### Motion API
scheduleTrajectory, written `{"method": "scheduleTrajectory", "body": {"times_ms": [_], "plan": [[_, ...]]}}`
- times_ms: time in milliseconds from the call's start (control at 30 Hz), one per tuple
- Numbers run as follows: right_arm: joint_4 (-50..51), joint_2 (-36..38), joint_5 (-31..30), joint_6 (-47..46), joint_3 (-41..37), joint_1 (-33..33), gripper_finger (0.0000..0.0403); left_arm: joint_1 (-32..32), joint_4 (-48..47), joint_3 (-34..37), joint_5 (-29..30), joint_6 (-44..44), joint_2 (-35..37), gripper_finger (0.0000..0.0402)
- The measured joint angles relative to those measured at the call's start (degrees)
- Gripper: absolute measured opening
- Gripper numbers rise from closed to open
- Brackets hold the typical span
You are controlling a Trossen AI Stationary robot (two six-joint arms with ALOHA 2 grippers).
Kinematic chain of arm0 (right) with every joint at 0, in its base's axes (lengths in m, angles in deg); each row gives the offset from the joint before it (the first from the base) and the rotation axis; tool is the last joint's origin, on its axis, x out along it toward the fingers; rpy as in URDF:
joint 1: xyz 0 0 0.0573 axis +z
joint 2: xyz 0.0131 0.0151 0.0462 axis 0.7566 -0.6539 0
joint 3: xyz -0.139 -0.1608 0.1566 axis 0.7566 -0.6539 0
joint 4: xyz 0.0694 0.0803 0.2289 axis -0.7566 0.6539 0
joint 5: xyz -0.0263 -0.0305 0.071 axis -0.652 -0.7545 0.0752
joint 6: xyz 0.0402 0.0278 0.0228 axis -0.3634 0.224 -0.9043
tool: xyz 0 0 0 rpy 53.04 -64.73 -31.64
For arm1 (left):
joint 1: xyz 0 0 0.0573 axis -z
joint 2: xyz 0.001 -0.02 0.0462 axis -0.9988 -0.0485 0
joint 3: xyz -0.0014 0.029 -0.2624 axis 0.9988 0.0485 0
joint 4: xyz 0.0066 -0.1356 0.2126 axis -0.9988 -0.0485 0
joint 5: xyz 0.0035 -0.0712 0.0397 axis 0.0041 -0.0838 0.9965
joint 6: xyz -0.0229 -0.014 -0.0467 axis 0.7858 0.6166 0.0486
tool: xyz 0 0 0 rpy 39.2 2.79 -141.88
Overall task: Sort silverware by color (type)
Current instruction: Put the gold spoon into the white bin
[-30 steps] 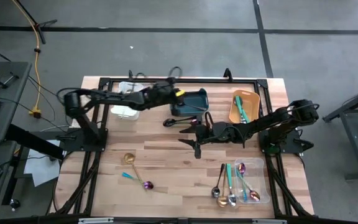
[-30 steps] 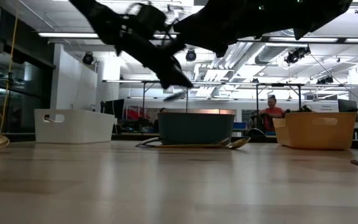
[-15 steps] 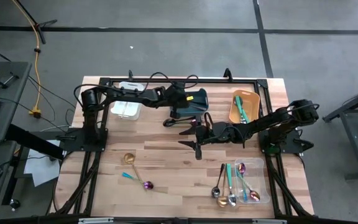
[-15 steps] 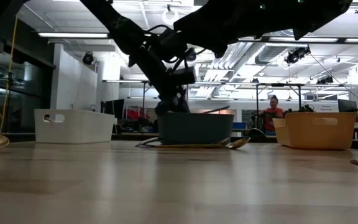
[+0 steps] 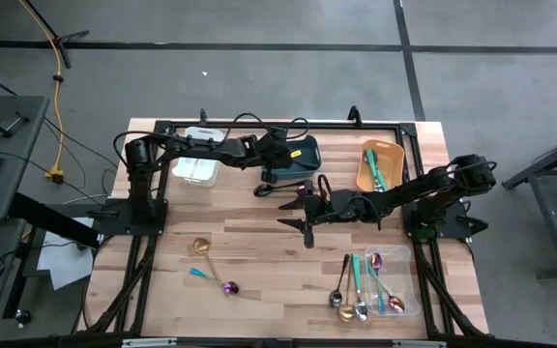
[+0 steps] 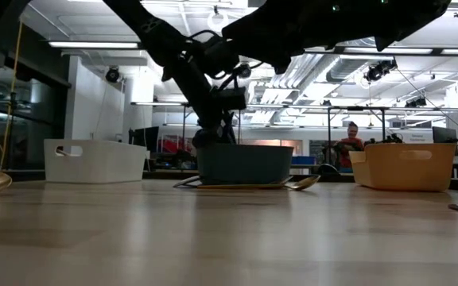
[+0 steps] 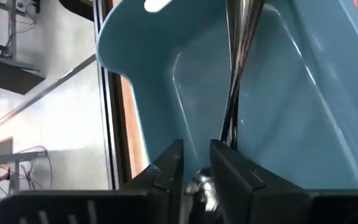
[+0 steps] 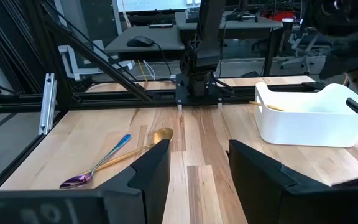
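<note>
My left gripper (image 5: 277,166) reaches down into the teal bin (image 5: 307,153) at the table's far middle and is opening around a silver utensil (image 7: 238,62). My right gripper (image 5: 301,220) hovers open over the table's middle and holds nothing. A gold spoon (image 5: 201,247) and a purple spoon with a teal handle (image 5: 216,281) lie flat on the wood near the left front. Black utensils (image 5: 280,189) lie just in front of the teal bin. Several spoons lie in the clear bin (image 5: 401,259), and teal-handled ones in the orange bin (image 5: 366,176). My left gripper is parting its two fingers around the silver utensil at a shiny end (image 7: 224,134). The slender shaft runs on away from the fingers inside the teal bin (image 7: 142,93). I cannot tell whether its far end rests on the bin.
A white bin (image 5: 196,166) stands left of the teal one; the right wrist view shows something gold inside the white bin (image 8: 309,118). The bins line the far edge in a row. A person is in the room beyond the table (image 6: 350,143). Bare wood lies between the loose spoons and the clear bin.
My left gripper has moved a little toward the table's right and come down from above the bins into the teal bin, and is now opening around the utensil. The left arm's elbow has swung toward the far edge. My right arm has kept still.
</note>
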Motion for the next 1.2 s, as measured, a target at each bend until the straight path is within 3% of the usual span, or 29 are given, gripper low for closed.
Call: {"method": "scheduleTrajectory", "body": {"times_ms": [200,333,633,767,900,1067,1200], "plan": [[-0.62,0.00,0.00,0.02,0.00,0.00,0.0158,0.13,-4.19,-0.02,3.78,0.71,4.98,0.0111],[-1.04,0.00,0.00,0.36,0.01,0.00,0.0158,0.13,-11.67,0.14,3.08,8.04,11.88,0.0124],[-2.57,0.00,1.72,0.43,0.00,0.02,0.0158,2.70,-20.57,4.72,-12.20,23.92,32.25,0.0126],[-2.99,0.00,3.08,0.42,0.00,0.23,0.0158,7.99,-18.28,11.20,-14.85,29.16,41.79,0.0127],[-3.57,0.00,3.09,0.44,0.00,1.02,0.0158,15.50,-11.23,22.28,-14.80,36.17,50.56,0.0127],[-4.24,0.00,3.30,1.09,0.00,1.99,0.0158,26.16,3.32,38.48,-10.37,45.34,58.19,0.0127],[-4.31,0.00,3.30,1.95,-0.01,2.29,0.0158,33.95,-1.71,42.47,-5.52,50.81,59.03,0.0127]]}}
